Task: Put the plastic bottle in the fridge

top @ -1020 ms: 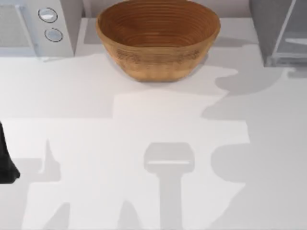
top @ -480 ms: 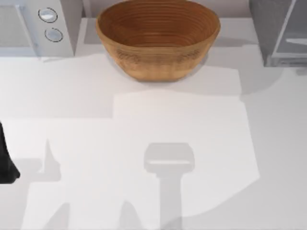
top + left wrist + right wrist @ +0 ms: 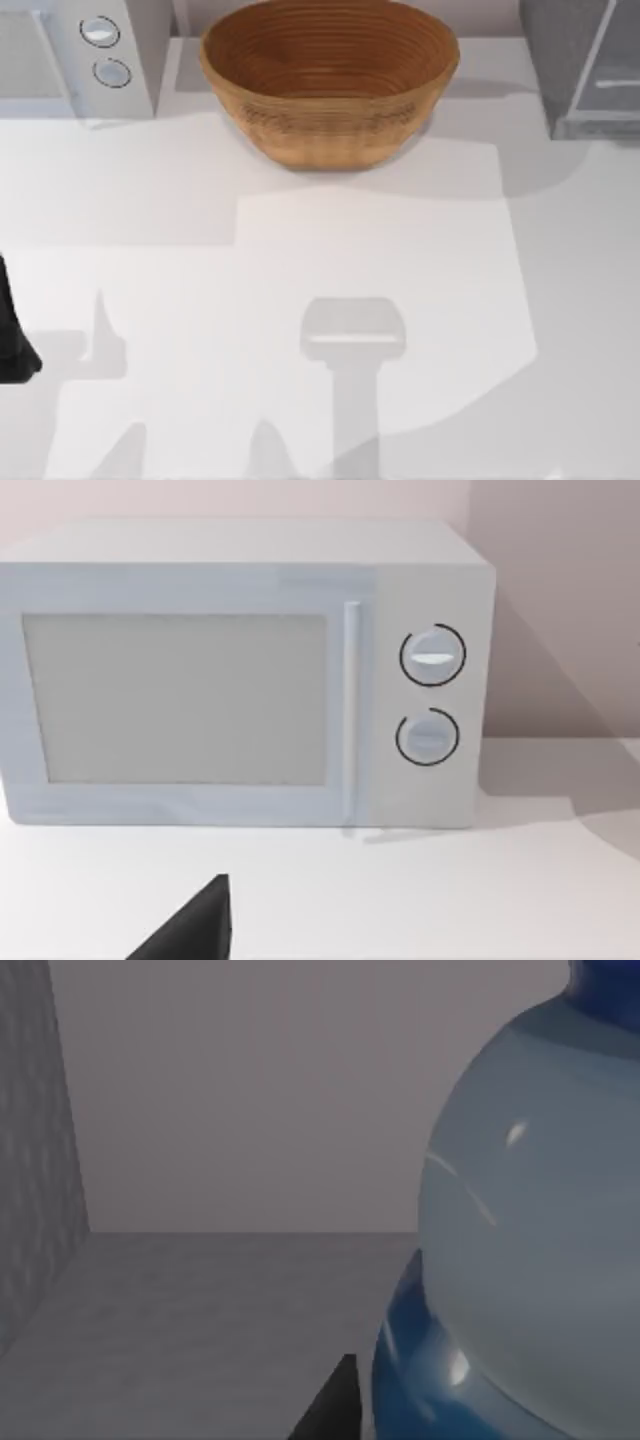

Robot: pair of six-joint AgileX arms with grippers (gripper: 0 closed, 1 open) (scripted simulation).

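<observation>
Inside the dark-grey fridge (image 3: 150, 1340), at frame right: plastic bottle (image 3: 540, 1240), light, slick, thin-walled, best held round the labelled middle; right gripper (image 3: 335, 1405) state cannot tell; left arm parked facing the microwave (image 3: 240, 670).

Ridged tan wicker bowl (image 3: 329, 75), pale-grey microwave (image 3: 240, 675), translucent bluish plastic bottle (image 3: 530, 1250), apparently blue-labelled.

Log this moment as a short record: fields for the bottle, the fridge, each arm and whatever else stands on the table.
bottle: plastic bottle close before the right wrist camera, inside a grey-walled space
fridge: fridge at the table's far right corner
left arm: parked at the table's left edge, facing the microwave
right arm: one dark tool finger beside the bottle
other: wicker bowl at far centre
</observation>
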